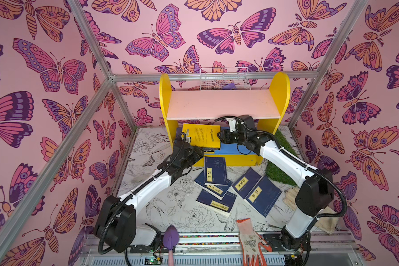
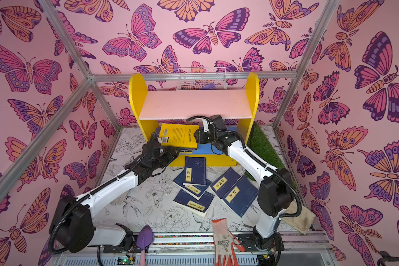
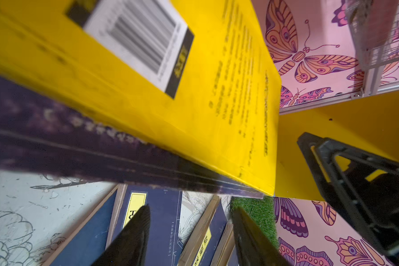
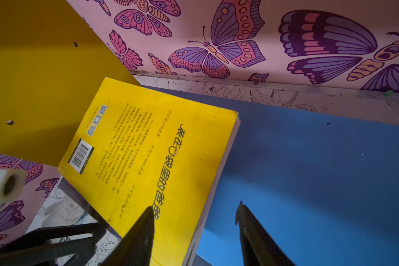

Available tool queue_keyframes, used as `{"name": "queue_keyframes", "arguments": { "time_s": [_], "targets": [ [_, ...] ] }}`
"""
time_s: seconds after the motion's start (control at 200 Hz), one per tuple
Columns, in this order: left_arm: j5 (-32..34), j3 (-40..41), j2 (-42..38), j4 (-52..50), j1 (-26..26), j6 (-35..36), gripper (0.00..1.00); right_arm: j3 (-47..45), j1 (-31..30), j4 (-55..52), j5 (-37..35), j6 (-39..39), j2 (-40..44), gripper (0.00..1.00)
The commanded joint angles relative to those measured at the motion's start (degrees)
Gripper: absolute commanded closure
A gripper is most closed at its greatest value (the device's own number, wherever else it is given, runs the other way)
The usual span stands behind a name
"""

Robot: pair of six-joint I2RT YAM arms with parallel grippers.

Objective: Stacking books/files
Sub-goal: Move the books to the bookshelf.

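A flat, shiny yellow paperback book [image 1: 204,135] sits on dark books [image 3: 55,138] on the smooth blue shelf board [image 4: 309,161]. The left gripper [image 3: 191,208] and right gripper [image 4: 195,206] spread their fingers, holding nothing. Pink butterfly walls [image 1: 55,69] stand around.

table [image 1: 161,207]: navy books [image 1: 263,195], work glove [image 1: 249,239] | blue shelf board [image 1: 230,152]: book stack [image 1: 203,135]

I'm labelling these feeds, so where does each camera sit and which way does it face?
Top views: above the arm bases, looking down at shelf, yellow book, navy books; left arm, right arm show.
Left wrist: low by the shelf, facing the yellow book; left pincer, right pincer beyond.
Right wrist: inside the shelf, looking down on the book; right pincer, left pincer.
Shared: all show the yellow book.
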State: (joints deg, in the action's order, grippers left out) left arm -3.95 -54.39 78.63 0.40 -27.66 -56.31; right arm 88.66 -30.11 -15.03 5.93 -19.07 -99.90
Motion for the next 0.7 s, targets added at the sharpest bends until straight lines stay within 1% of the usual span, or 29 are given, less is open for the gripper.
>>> {"name": "queue_keyframes", "arguments": {
  "time_s": [0.0,0.15,0.17,0.221,0.331,0.441,0.481,0.521,0.536,0.627,0.697],
  "targets": [
    [2.36,2.01,-2.10,0.48,0.26,1.98,0.40,-5.61,0.22,5.90,-2.18,1.16,1.77,0.42],
    [4.16,6.07,-5.15,0.47,0.33,0.65,0.40,-15.80,0.22,16.13,-6.69,-3.12,6.99,0.42],
    [4.49,6.63,-7.78,0.47,0.33,0.62,0.40,-17.11,0.21,17.67,-7.17,-3.52,7.95,0.42],
    [5.83,8.39,-10.16,0.47,0.41,0.59,0.40,-19.92,0.23,20.52,-8.34,-4.68,9.34,0.42],
    [8.37,12.23,-16.15,0.30,1.18,0.05,0.40,-22.48,0.30,21.89,-11.19,-5.30,11.85,0.42],
    [11.76,14.70,-22.81,-2.64,2.35,-0.44,0.40,-22.05,0.29,20.92,-12.17,-4.76,11.53,0.42],
    [13.28,15.17,-25.15,-4.83,2.90,-1.01,0.40,-21.55,0.31,20.74,-12.18,-4.70,10.91,0.42],
    [15.36,15.45,-27.38,-8.17,3.75,-2.21,0.40,-19.24,0.34,17.99,-12.81,-4.96,10.21,0.42],
    [16.26,15.45,-28.15,-9.54,4.06,-2.66,0.40,-18.22,0.32,16.69,-13.09,-5.01,8.29,0.42],
    [21.12,15.83,-32.64,-16.93,6.15,-5.77,0.40,-12.28,0.31,11.15,-14.15,-5.37,3.50,0.42],
    [22.21,16.35,-35.50,-19.91,8.33,-6.86,0.40,-9.05,0.31,10.38,-13.85,-4.75,0.05,0.42]
  ]
}}
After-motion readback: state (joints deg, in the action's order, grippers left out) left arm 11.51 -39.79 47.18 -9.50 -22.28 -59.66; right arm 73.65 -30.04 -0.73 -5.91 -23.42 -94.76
